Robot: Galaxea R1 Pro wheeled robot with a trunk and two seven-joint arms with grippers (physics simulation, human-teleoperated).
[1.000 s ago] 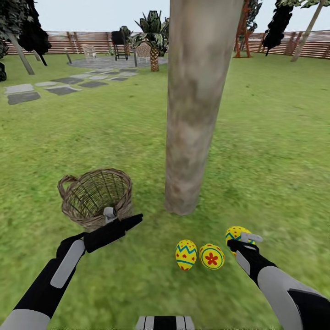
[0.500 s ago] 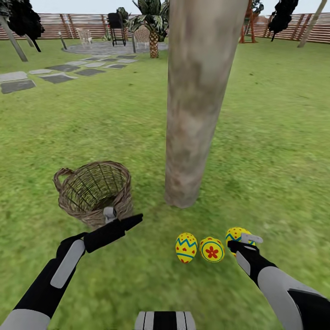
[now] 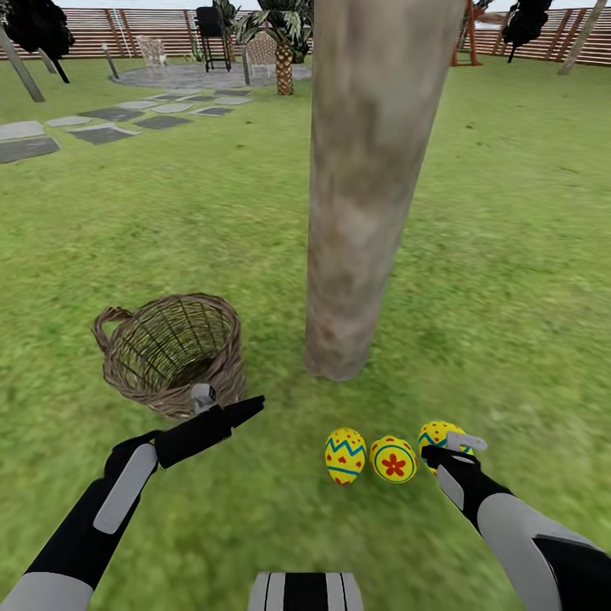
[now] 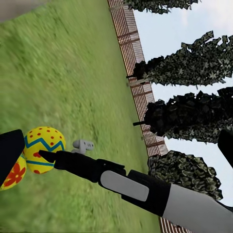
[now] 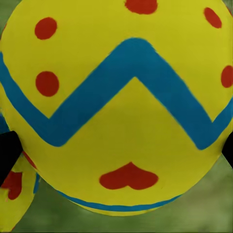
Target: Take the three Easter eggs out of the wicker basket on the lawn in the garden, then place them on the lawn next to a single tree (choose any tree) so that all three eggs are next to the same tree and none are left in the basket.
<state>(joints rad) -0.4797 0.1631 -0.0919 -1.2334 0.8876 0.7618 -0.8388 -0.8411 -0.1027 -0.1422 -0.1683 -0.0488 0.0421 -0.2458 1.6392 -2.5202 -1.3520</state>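
Two yellow Easter eggs lie side by side on the lawn (image 3: pixel 509 255) just in front of the thick pale tree trunk (image 3: pixel 365 187): a heart egg and a flower egg. My right gripper (image 3: pixel 445 448) is closed on a third, dotted egg (image 5: pixel 116 111) between its fingers (image 5: pixel 6 153); the left wrist view also shows that egg (image 4: pixel 44 145). The wicker basket (image 3: pixel 170 348) stands empty left of the trunk. My left gripper (image 3: pixel 231 406) hovers open just in front of the basket, holding nothing.
Grey stepping stones (image 3: pixel 102 131) lead to a paved circle with chairs and a short palm (image 3: pixel 283 51) at the back left. A wooden fence (image 3: pixel 526 42) closes the yard. Open grass spreads to the right of the trunk.
The head view has tilted, so the basket, trunk and background sit a little higher in the picture. Both arms and the held egg keep their places.
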